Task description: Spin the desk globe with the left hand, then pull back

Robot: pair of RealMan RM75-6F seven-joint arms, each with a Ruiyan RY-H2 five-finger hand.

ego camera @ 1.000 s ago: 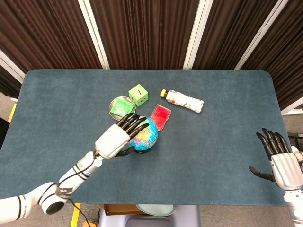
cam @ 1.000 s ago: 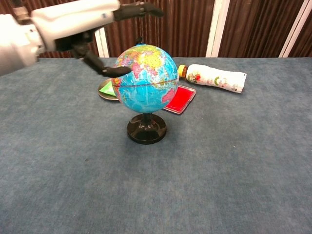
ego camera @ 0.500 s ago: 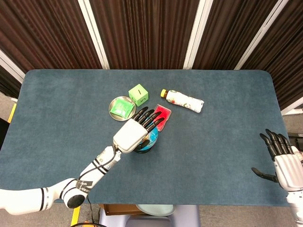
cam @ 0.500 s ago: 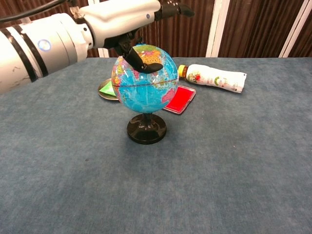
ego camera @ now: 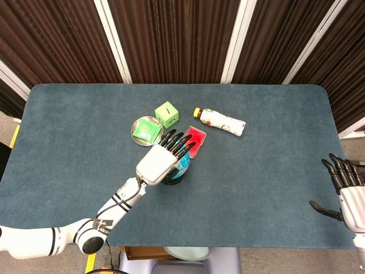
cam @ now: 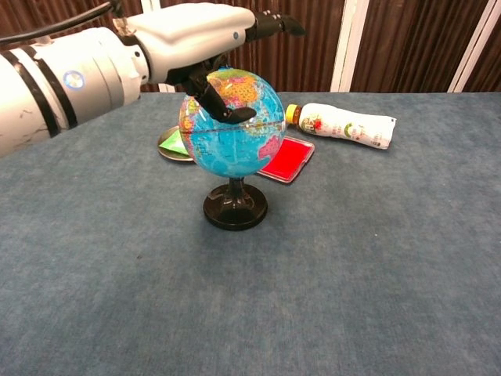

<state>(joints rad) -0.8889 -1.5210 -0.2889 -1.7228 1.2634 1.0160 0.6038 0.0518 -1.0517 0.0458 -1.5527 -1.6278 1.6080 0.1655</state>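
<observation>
The desk globe (cam: 235,137) stands upright on its black round base (cam: 235,208) mid-table. My left hand (cam: 200,35) lies flat over the globe's top, its thumb (cam: 221,100) against the front of the sphere and its fingers stretched out past the far side. From the head view the left hand (ego camera: 163,158) hides most of the globe (ego camera: 184,164). My right hand (ego camera: 349,193) hovers at the table's right front corner, fingers spread, holding nothing.
Behind the globe lie a red flat box (cam: 287,160), a white bottle (cam: 344,124) on its side, and a metal dish (ego camera: 146,129) with a green piece in it. A green cube (ego camera: 167,114) sits further back.
The left hand slid from the globe's left side onto its top. The globe has turned, with more blue ocean facing front. The right hand drifted toward the right front edge.
</observation>
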